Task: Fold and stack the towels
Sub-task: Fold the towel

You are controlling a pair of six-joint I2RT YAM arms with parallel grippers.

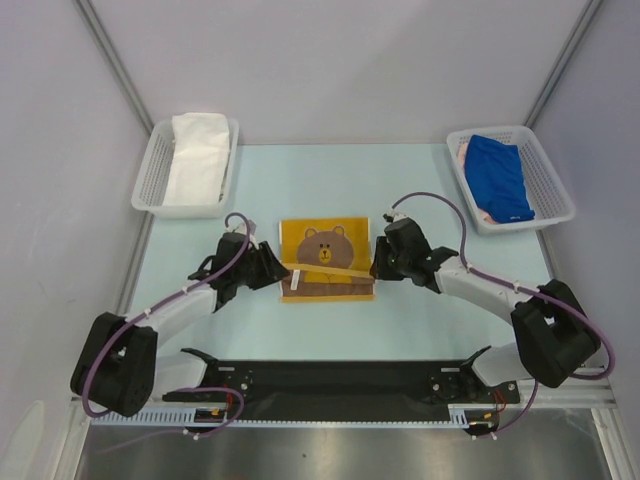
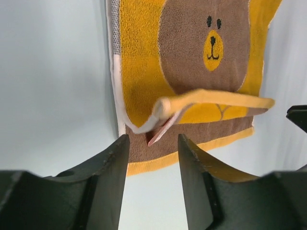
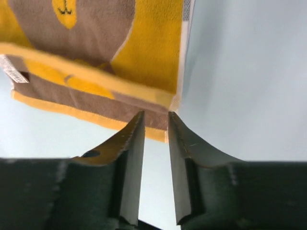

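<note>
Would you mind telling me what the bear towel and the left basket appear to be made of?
Bear towel: looped terry cloth, probably cotton, matte; fuzzy pile shows close up.
Left basket: white moulded plastic, likely, slightly glossy; regular mesh walls.

In the top view the left gripper (image 1: pixel 284 271) and the right gripper (image 1: pixel 376 265) cover the side edges of the bear towel (image 1: pixel 325 250). Their fingers are too dark and small there to tell how the jaws stand. In the right basket (image 1: pixel 553 180) the pink towel (image 1: pixel 484 214) shows only a thin edge under the blue towel (image 1: pixel 500 175). In the left wrist view the top edge cuts the bear's head, and the fold partly hides a label (image 2: pixel 160 132). In the right wrist view the left edge cuts this label, and only the bear's nose and mouth show.
</note>
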